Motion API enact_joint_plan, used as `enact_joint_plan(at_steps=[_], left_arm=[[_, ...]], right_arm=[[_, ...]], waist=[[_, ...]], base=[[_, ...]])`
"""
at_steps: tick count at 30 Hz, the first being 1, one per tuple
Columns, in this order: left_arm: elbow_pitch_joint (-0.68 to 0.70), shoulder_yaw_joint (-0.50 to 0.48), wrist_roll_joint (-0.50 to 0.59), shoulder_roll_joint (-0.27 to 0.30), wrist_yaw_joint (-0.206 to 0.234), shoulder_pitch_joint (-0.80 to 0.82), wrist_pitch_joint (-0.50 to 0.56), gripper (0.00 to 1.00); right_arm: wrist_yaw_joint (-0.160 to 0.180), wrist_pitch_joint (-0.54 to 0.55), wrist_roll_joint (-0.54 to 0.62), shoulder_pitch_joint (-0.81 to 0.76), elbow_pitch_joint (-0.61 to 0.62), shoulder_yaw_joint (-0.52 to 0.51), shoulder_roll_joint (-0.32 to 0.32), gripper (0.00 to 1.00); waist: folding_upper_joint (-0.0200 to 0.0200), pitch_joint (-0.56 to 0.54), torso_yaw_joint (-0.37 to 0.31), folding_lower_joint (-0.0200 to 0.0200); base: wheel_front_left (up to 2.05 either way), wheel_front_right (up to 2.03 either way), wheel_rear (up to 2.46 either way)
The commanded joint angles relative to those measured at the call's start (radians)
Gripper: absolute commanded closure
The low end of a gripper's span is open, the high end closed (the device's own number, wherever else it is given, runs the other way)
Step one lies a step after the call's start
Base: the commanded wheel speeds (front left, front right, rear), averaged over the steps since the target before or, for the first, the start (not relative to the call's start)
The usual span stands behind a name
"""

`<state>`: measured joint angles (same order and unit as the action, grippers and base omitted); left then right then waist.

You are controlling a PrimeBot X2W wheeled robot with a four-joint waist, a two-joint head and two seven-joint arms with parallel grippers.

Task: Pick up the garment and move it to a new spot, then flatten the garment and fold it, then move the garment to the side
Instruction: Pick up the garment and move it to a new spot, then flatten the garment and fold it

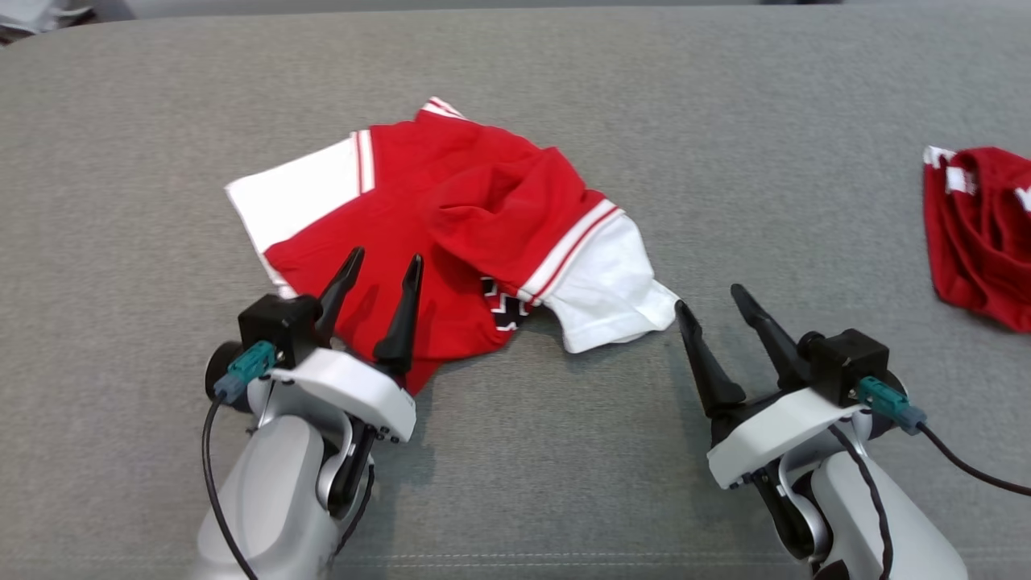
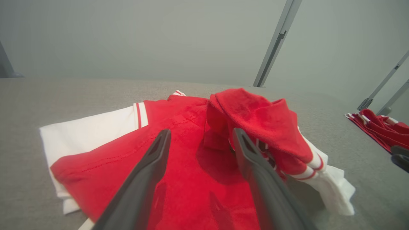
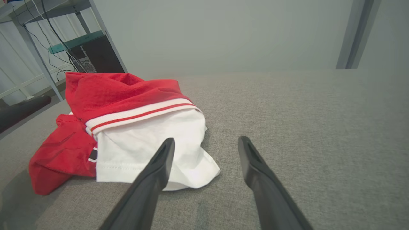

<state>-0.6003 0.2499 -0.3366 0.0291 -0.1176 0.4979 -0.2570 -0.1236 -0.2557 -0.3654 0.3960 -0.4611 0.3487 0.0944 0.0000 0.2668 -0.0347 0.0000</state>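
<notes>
The garment (image 1: 451, 217) is a small red shirt with white sleeves, each sleeve joined to the red body by a white band carrying a thin red stripe. It lies crumpled on the grey fabric surface (image 1: 725, 121). One white sleeve is spread fairly flat on the garment's left side. The red body is bunched into a raised hump at its middle, and the other white sleeve spills out in folds on its right side. A black patch (image 1: 503, 310) with white zigzag marks peeks out from under the hump at the garment's near edge. It is half hidden, and I cannot make out any word or brand in it. The left gripper (image 1: 387, 258) sits over the near red part of the garment, its two dark fingers spread apart with nothing between them and pointing toward the hump. Their shadows fall on the cloth below, though I cannot tell whether the tips touch it. The right gripper (image 1: 709, 298) is just off the garment's right sleeve, its fingers also spread wide and empty, and the nearer fingertip is just beside the sleeve's corner. Well to the right of the garment lies a second red garment (image 1: 979, 234) with white trim, also bunched up.
</notes>
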Motion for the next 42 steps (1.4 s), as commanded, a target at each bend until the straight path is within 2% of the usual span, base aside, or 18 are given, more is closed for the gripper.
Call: enact_joint_plan(at_steps=[1,7,12,19,20,21,22,25,29,35,36,40,41,42], left_arm=[[0.030,-0.034,-0.002,0.021,0.004,-0.009,-0.005,0.00],[0.048,-0.047,-0.036,0.021,0.011,-0.082,-0.005,0.00],[0.067,-0.039,-0.060,0.021,0.020,-0.114,-0.005,0.00],[0.080,-0.009,-0.086,0.021,0.036,-0.139,-0.005,0.00],[0.078,-0.008,-0.087,0.021,0.038,-0.143,-0.005,0.00],[0.075,-0.007,-0.088,0.021,0.041,-0.148,-0.005,0.00],[0.072,-0.009,-0.087,0.021,0.042,-0.153,-0.005,0.00],[0.068,-0.012,-0.080,0.021,0.041,-0.164,-0.005,0.00],[0.066,-0.021,-0.078,0.021,0.042,-0.178,-0.005,0.00],[0.065,0.003,-0.086,0.021,0.035,-0.185,-0.005,0.00],[0.061,0.023,-0.091,0.021,0.035,-0.183,-0.005,0.00],[0.055,0.044,-0.097,0.021,0.033,-0.176,-0.005,0.00],[0.055,0.054,-0.103,0.021,0.033,-0.173,-0.005,0.00],[0.055,0.057,-0.105,0.021,0.034,-0.170,-0.005,0.00]], right_arm=[[-0.007,-0.006,-0.012,-0.005,0.017,0.035,0.006,0.00],[-0.007,-0.006,-0.051,0.000,-0.014,0.141,0.044,0.00],[-0.007,-0.006,0.006,0.031,-0.053,0.228,0.088,0.00],[-0.007,0.010,0.140,0.075,-0.248,0.198,0.078,0.00],[-0.007,0.009,0.157,0.085,-0.276,0.187,0.074,0.22],[-0.007,0.008,0.169,0.092,-0.305,0.175,0.068,0.76],[-0.007,0.007,0.174,0.101,-0.328,0.161,0.059,1.00],[-0.007,0.000,0.189,0.135,-0.360,0.110,0.050,1.00],[-0.007,-0.005,0.196,0.175,-0.346,0.010,0.078,1.00],[-0.007,-0.006,0.224,0.185,-0.194,-0.211,0.163,1.00],[-0.007,-0.006,0.260,0.177,-0.148,-0.294,0.200,1.00],[-0.007,-0.005,0.290,0.158,-0.164,-0.311,0.217,1.00],[-0.007,0.034,0.277,0.142,-0.213,-0.283,0.211,0.93],[-0.007,0.055,0.258,0.136,-0.236,-0.265,0.203,0.52]], waist=[[0.0000,-0.024,0.042,0.0000],[0.0000,-0.044,0.117,0.0000],[0.0000,-0.045,0.165,0.0000],[0.0000,-0.070,0.241,0.0000],[0.0000,-0.075,0.249,0.0000],[0.0000,-0.080,0.255,0.0000],[0.0000,-0.082,0.258,0.0000],[0.0000,-0.091,0.263,0.0000],[0.0000,-0.102,0.246,0.0000],[0.0000,-0.114,0.188,0.0000],[0.0000,-0.116,0.153,0.0000],[0.0000,-0.112,0.125,0.0000],[0.0000,-0.106,0.115,0.0000],[0.0000,-0.102,0.110,0.0000]], base=[[0.00,0.00,0.00],[0.00,0.00,0.00],[0.00,0.00,0.00],[0.00,0.00,0.00],[0.00,0.00,0.00],[0.00,0.00,0.00],[0.00,0.00,0.00],[0.00,0.00,0.00],[0.00,0.00,0.00],[0.00,0.00,0.00],[0.00,0.00,0.00],[0.00,0.00,0.00],[0.00,0.00,0.00],[0.00,0.00,0.00]])
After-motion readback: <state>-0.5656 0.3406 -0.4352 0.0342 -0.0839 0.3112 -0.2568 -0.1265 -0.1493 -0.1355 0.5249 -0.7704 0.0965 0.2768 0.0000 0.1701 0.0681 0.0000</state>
